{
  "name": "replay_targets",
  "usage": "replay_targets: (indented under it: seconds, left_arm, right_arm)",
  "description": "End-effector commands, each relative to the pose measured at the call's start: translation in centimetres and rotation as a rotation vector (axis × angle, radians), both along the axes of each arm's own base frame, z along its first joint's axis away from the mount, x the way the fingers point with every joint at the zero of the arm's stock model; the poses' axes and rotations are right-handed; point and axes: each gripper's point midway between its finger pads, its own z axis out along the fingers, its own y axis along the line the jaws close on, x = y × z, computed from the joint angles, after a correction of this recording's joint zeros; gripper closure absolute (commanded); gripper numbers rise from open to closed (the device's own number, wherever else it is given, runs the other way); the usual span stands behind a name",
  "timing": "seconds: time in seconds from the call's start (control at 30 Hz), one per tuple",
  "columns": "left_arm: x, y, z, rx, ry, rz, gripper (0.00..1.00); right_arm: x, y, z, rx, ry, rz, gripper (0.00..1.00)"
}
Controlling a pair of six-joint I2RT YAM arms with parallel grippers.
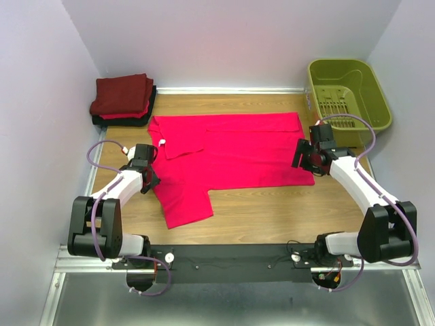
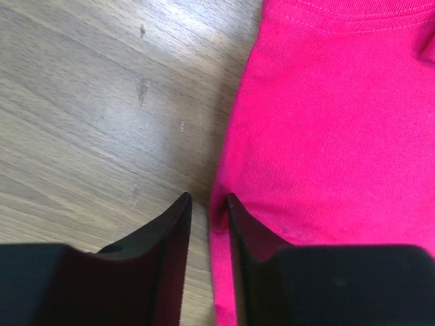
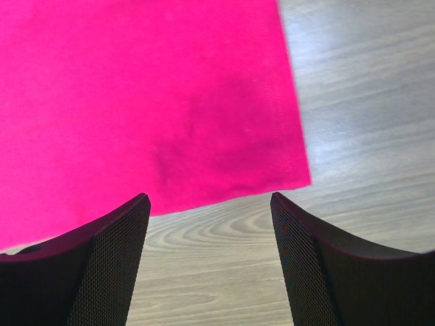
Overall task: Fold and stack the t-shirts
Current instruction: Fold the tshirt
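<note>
Mid-fold, a bright pink-red t-shirt [image 1: 231,153] lies spread flat across the wooden surface [image 1: 272,210], its collar end to the left and one sleeve pointing toward the arms' bases. Finished dark maroon, red and black shirts sit in a stack [image 1: 122,100] at the far left corner. An olive-green basket [image 1: 380,102] stands at the far right.

The left pincer [image 2: 207,200] is low at the shirt's left edge. Its fingers [image 2: 170,238] are drawn close with only a slim gap, and the cloth's border lies right in that gap. Whether the fabric is actually caught cannot be told. The right pincer [image 3: 211,197] is spread wide just short of the shirt's near right corner, holding nothing, with bare wood between its tips.

The main risk is probably on the left. So little cloth sits between those fingers that a lift could let the edge slip free, or the tips could nip the wood and take no cloth at all.

A second risk is unevenness. If the left side rises while the right corner lies ungripped, the shirt would likely drag and skew, leaving a crooked fold. On the right, a descent that stays short of the corner would close on bare surface instead of cloth.
</note>
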Motion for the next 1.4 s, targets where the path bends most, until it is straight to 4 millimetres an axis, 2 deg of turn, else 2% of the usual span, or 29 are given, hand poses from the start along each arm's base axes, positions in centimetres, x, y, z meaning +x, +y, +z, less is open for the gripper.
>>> replay_targets:
  seconds: [0.0, 0.03, 0.17, 0.3, 0.5, 0.7, 1.07, 1.17, 1.27, 1.3, 1.37]
  left_arm:
    - [-0.6, 0.0, -0.8, 0.001, 0.027, 0.003, 0.69]
    - [-0.6, 0.1, -0.9, -0.001, 0.029, 0.004, 0.76]
    - [-0.6, 0.0, -1.1, 0.001, 0.035, -0.002, 0.90]
    - [-0.4, -0.1, -1.1, -0.007, 0.029, -0.011, 1.00]
    - [-0.3, -0.4, -1.1, -0.013, 0.028, -0.030, 1.00]
    - [-0.4, -0.5, -1.3, -0.013, 0.034, -0.037, 1.00]
    - [-0.3, -0.3, -1.2, -0.007, 0.030, -0.034, 1.00]
    - [-0.3, -0.2, -1.1, -0.003, 0.031, -0.027, 1.00]
    - [-0.2, -0.1, -1.0, 0.006, 0.031, -0.021, 1.00]
    - [-0.2, 0.0, -1.0, 0.005, 0.035, -0.018, 1.00]
    - [-0.4, -0.1, -0.6, 0.000, 0.044, -0.024, 1.00]
  right_arm:
    - [-0.9, -2.7, -0.7, -0.048, 0.020, -0.134, 0.22]
    - [-1.3, -3.0, -1.2, -0.043, 0.037, -0.149, 0.22]
    - [-2.2, -4.0, -2.6, 0.000, 0.078, -0.226, 0.22]
    - [-2.3, -5.2, -3.5, 0.036, 0.095, -0.284, 0.25]
    - [-2.4, -5.1, -5.4, 0.128, 0.112, -0.347, 0.30]
    - [-2.8, -5.2, -7.4, 0.123, 0.143, -0.371, 0.41]
    - [-3.5, -5.1, -9.7, 0.123, 0.188, -0.381, 0.50]
    - [-3.6, -5.0, -9.7, 0.126, 0.190, -0.378, 0.61]
    - [-3.9, -5.1, -9.7, 0.120, 0.187, -0.374, 0.81]
    - [-4.0, -5.2, -9.7, 0.117, 0.190, -0.374, 0.91]
    - [-4.3, -5.2, -9.3, 0.115, 0.189, -0.373, 0.99]
